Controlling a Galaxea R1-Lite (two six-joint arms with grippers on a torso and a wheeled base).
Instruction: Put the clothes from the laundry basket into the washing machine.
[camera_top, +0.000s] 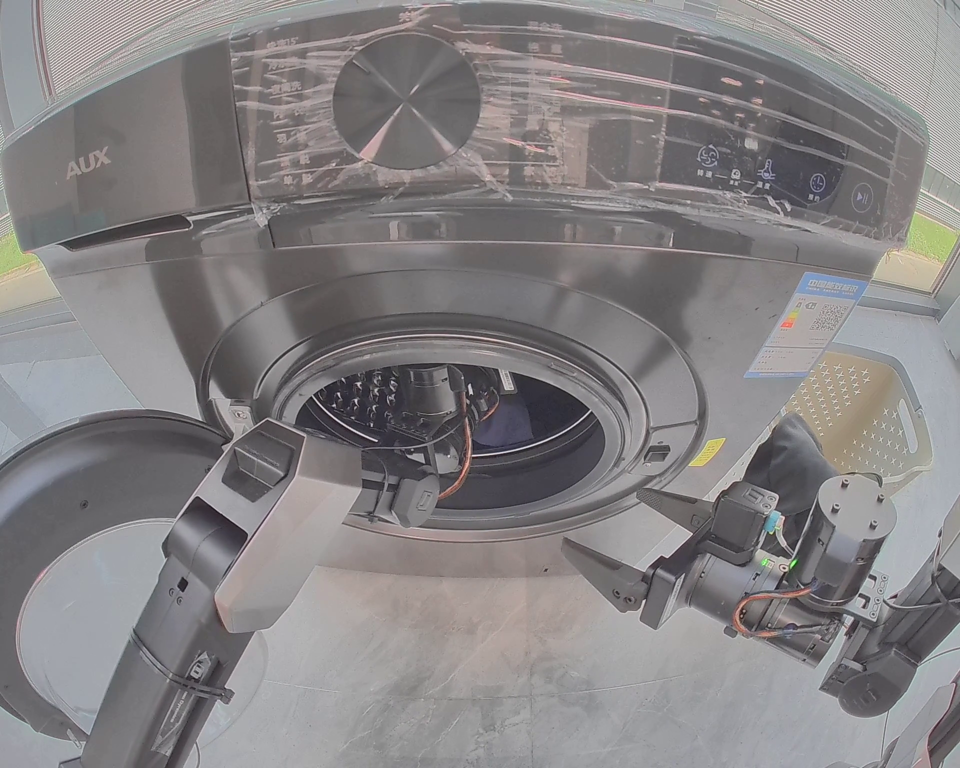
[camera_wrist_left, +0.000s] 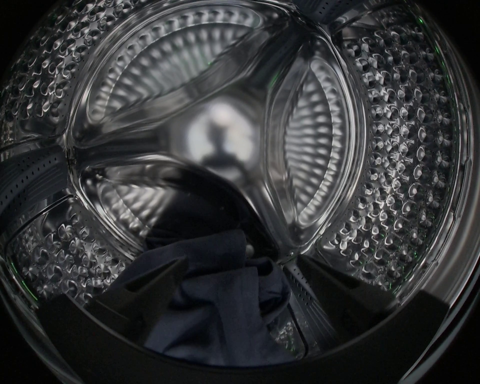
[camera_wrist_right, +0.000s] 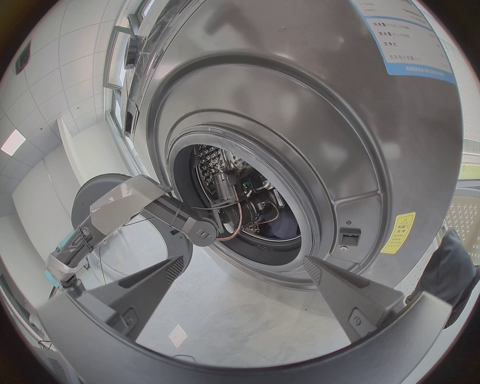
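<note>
The washing machine (camera_top: 600, 310) stands with its door (camera_top: 70, 500) swung open to the left. My left arm is inside the drum (camera_wrist_left: 400, 150). There my left gripper (camera_wrist_left: 245, 280) is open, one finger on each side above a crumpled dark blue garment (camera_wrist_left: 220, 310) lying on the drum floor. The same garment (camera_top: 505, 425) shows through the opening. My right gripper (camera_top: 603, 520) hangs open and empty in front of the machine, low on the right. Behind it stands the cream laundry basket (camera_top: 870, 410) with dark clothes (camera_top: 795, 460) draped over its near rim.
The pale tiled floor (camera_top: 450, 650) lies bare in front of the machine. The open door takes up the space at the lower left. The basket (camera_wrist_right: 462, 215) and its dark clothes (camera_wrist_right: 447, 265) sit close to the machine's right side.
</note>
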